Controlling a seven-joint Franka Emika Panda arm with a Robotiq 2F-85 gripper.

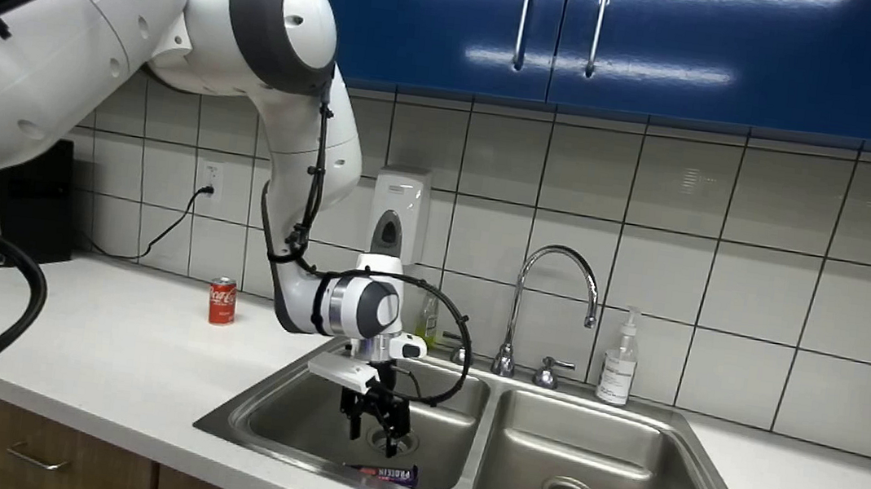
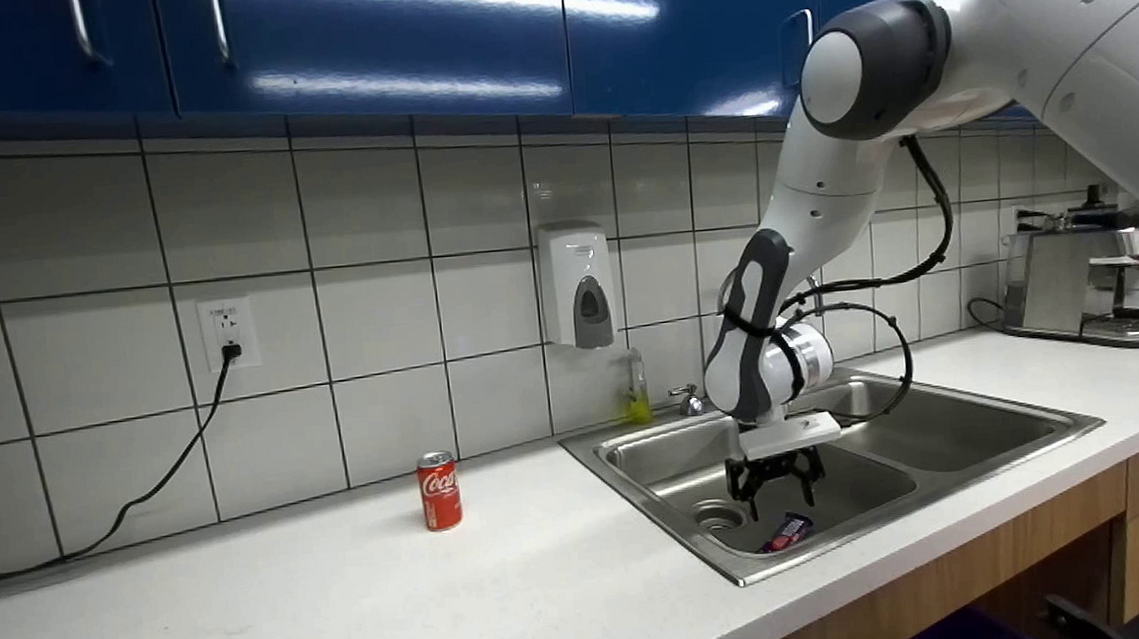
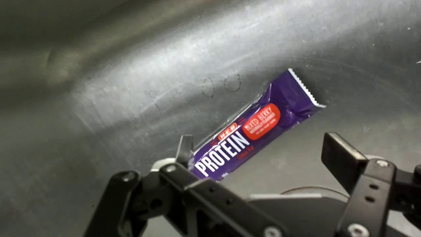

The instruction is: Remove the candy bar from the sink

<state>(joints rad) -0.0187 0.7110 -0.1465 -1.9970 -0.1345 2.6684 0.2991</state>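
The candy bar, a purple wrapped bar with white and red print point(image 3: 236, 144), lies flat on the floor of the sink point(image 3: 148, 115). It shows in both exterior views point(image 1: 394, 475) point(image 2: 788, 533), near the front wall of one basin of the steel sink point(image 1: 227, 422) point(image 2: 642, 496). My gripper point(image 3: 260, 141) is open and empty. In both exterior views the fingertips point(image 1: 374, 439) point(image 2: 781, 507) hang inside this basin, a little above the bar. In the wrist view the bar lies slanted beyond the fingers, and the left finger hides its near end.
A red can point(image 1: 222, 301) point(image 2: 439, 491) stands on the counter beside the sink. The curved tap point(image 1: 515, 303) and a pump bottle point(image 1: 618, 372) stand behind it. A yellow-green bottle point(image 2: 638, 400) and a wall dispenser point(image 2: 577, 279) are at the back. The divider point(image 1: 480, 446) separates the basins.
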